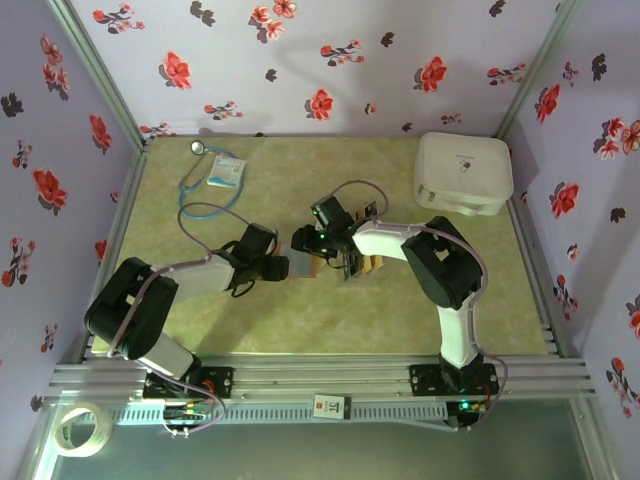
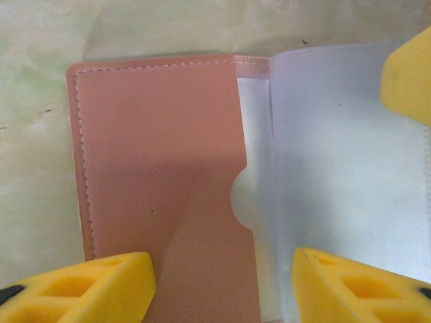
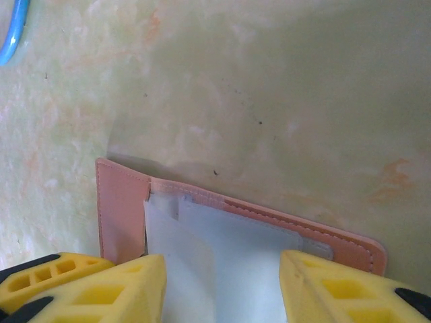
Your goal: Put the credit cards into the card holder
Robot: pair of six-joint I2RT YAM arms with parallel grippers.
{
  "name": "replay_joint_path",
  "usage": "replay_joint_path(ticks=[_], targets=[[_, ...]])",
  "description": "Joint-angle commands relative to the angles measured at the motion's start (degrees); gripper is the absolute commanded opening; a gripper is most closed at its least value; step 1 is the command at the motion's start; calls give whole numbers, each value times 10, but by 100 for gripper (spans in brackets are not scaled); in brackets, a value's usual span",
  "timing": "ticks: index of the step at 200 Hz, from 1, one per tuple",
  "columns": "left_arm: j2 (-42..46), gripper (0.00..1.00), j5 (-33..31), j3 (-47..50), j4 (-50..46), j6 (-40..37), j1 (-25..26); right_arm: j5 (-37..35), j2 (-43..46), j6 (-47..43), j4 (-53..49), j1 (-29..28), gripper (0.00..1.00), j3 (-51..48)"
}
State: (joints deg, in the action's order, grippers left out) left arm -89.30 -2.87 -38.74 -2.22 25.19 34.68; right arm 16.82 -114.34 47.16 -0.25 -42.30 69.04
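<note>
- Flower-patterned walls are noted around a mottled green table.
- The card holder is found lying open and flat near the middle of the table, with its reddish-brown flap on one side and its clear pocket on the other.
- The left end effector is seen over the card holder with jaws moderately parted and nothing gripped.
- The right end effector is likewise parted above the clear pocket, with nothing gripped.
- Yellow-orange credit cards are observed on the table just right of the card holder.
- A white case is recorded at the far right and a stethoscope at the far left.
</note>
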Motion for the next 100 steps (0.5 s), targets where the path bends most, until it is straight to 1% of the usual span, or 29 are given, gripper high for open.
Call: replay_joint_path(ticks=[1,61,100], targets=[[-56,60,-3,21,-9,-4,-1,10,-14,6,0,-8,47,19],[-56,60,-2,22,-8,-3,-1,11,-20,2,-9,-15,45,35],[-41,60,-2,20,-14,-5,-1,16,-18,3,-12,-16,45,41]])
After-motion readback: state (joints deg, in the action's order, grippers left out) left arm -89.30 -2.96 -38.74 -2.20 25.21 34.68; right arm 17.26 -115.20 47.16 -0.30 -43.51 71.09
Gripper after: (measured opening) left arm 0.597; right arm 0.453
